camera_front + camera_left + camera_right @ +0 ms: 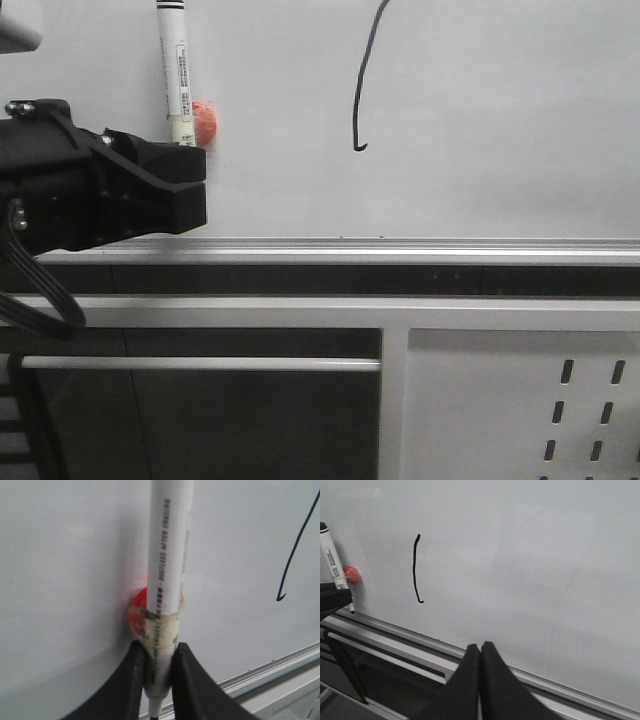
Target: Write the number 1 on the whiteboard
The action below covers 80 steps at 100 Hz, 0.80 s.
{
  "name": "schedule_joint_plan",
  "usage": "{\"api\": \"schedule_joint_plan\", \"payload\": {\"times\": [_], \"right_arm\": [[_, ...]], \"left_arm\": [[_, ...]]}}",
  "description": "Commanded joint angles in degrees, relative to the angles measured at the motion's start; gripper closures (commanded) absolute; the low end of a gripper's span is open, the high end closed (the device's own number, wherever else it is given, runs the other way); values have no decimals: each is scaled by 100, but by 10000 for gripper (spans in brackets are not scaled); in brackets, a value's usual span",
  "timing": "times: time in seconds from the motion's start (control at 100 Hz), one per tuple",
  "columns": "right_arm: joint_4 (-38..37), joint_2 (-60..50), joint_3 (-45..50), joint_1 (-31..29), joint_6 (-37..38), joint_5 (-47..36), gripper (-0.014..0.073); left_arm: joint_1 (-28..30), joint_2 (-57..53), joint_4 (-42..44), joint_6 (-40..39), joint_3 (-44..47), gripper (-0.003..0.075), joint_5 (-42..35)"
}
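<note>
The number 1 [360, 90] is a thin black near-vertical stroke with a small hook at its lower end on the glossy whiteboard [480, 110]. It also shows in the left wrist view [295, 550] and the right wrist view [415, 570]. My left gripper [160, 652] is shut on a white marker pen [167, 555], held upright left of the stroke, beside a red-orange round magnet [205, 122]. In the front view the left gripper [190, 185] is at the left. My right gripper [480, 647] is shut and empty, low before the board's silver rail [410, 635].
The silver bottom rail [400, 246] runs across below the board. Under it are grey frame bars [200, 364] and a white metal panel with slotted holes [520, 400] at lower right. A black cable [40, 290] hangs at left.
</note>
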Motion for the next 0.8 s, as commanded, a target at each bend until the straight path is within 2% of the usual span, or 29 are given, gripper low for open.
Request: {"api": "schedule_joint_plan", "payload": {"times": [0.0, 0.29, 0.36, 0.58, 0.79], "right_arm": [[-99, 29, -130, -28, -37, -13, 669], [-99, 29, -130, -28, -37, -13, 669], [-99, 29, -130, -28, -37, -13, 669], [-99, 29, -130, -28, -37, -13, 669], [-99, 29, -130, -28, -37, -13, 669]], "left_arm": [[36, -153, -41, -52, -111, 739, -1248], [24, -153, -19, -2, -111, 720, -1248], [24, -153, -10, -2, -111, 680, -1248], [24, -153, -10, -2, -111, 486, -1248], [12, -153, -10, -2, -111, 389, -1248]]}}
